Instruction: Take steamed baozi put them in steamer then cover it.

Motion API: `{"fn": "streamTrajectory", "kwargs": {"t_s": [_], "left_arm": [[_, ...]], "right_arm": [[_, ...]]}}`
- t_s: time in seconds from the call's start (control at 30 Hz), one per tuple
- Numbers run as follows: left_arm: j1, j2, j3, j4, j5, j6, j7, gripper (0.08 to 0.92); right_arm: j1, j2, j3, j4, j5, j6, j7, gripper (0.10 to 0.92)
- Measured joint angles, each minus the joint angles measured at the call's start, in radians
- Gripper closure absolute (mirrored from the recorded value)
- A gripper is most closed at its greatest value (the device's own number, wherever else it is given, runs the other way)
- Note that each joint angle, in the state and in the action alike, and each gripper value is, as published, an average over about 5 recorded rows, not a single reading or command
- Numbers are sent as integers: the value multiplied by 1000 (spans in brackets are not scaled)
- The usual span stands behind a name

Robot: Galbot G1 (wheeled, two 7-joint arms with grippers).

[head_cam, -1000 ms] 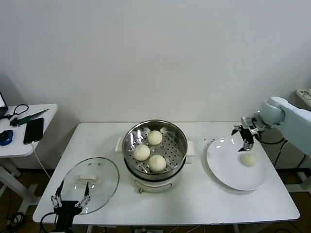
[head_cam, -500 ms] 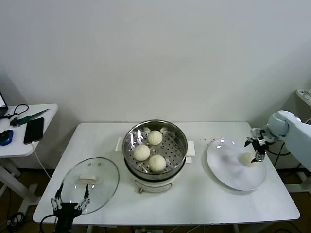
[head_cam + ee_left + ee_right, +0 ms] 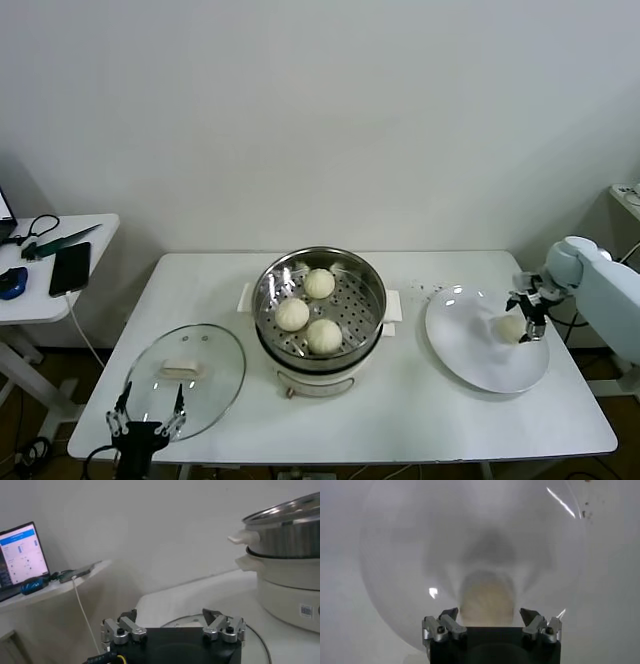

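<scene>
One baozi [image 3: 511, 326] on plate [image 3: 470, 350]; right gripper [image 3: 527, 315] angled over it, fingers spread; left gripper [image 3: 148, 418] parked, fingers spread.

No text, brand or number is legible. The steamer's [image 3: 285, 575] cream base carries a small square code label [image 3: 305, 611], content unreadable. A laptop screen [image 3: 22, 555] on the side table shows blue-and-white text, too small to read.

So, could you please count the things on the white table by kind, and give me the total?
Baozi: 4, three in the steamer, one on the plate
Steamer: 1
Glass cover: 1
Plate: 1
Total: 7
</scene>
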Motion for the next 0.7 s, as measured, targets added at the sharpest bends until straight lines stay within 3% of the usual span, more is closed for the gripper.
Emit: {"fn": "streamTrajectory", "kwargs": {"t_s": [0.3, 0.7], "left_arm": [[4, -1, 0, 1, 2, -2, 0, 177], [4, -1, -1, 2, 2, -3, -1, 177]], "right_arm": [[-3, 44, 24, -65, -46, 25, -7, 203], [-1, 68, 43, -105, -56, 31, -22, 297]]}}
